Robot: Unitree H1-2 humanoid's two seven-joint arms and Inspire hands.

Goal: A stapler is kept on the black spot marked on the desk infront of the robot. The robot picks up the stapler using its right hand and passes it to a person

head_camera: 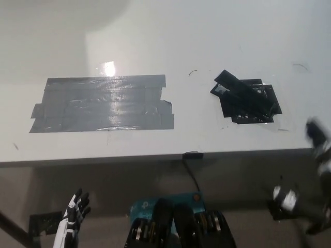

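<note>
Stapler lay on the black taped spot at the desk's right side, angled from upper left to lower right, partly across the tape. It was black on black, so the outline was hard to read; a small shiny bit showed near its upper-left end. Right hand sat blurred at the right edge, low, near the desk's front edge, well apart from the stapler; can't tell whether its fingers were apart or together. Left hand rested at lower left below the desk, fingers spread, holding nothing. A large grey tape patch took up the desk's left half, not relevant. No person in view.

Judged step: reach, not yet begun in earnest. To do it well, the right hand should probably come over the desk edge, line up across the stapler's long axis and grip the narrow sides mid-body. The low profile risks fingers scraping tape or nudging it askew.
</note>
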